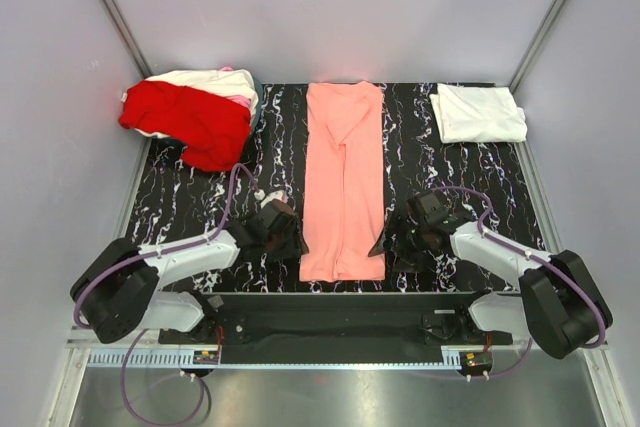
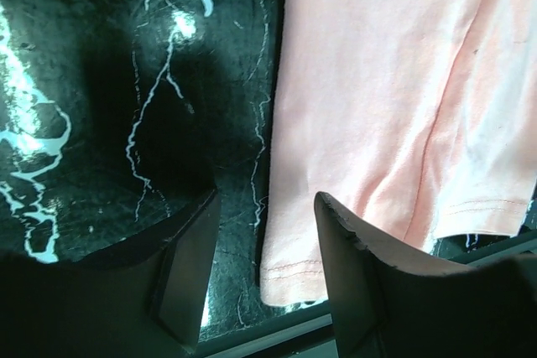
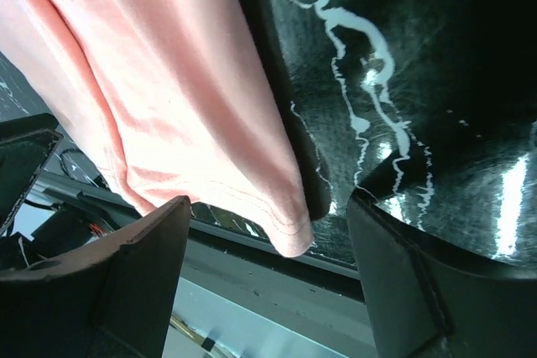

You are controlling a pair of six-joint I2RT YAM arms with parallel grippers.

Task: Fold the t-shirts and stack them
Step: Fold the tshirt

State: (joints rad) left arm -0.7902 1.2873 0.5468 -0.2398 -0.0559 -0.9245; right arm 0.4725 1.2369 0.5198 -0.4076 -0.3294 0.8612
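Observation:
A salmon-pink t-shirt (image 1: 343, 179) lies as a long narrow strip down the middle of the black marbled mat (image 1: 200, 207), sleeves folded in. My left gripper (image 1: 287, 237) is open at its near left corner (image 2: 289, 270), jaws standing either side of the hem edge. My right gripper (image 1: 385, 244) is open at its near right corner (image 3: 289, 232), which hangs between the jaws. A folded white t-shirt (image 1: 478, 112) lies at the far right. A bright red t-shirt (image 1: 195, 119) lies crumpled on a pile of white, cream and pale pink tees (image 1: 222, 82) at the far left.
Grey walls enclose the table on three sides. The mat's near edge and a metal rail (image 3: 252, 291) run just below the shirt's hem. Bare mat lies left and right of the pink strip.

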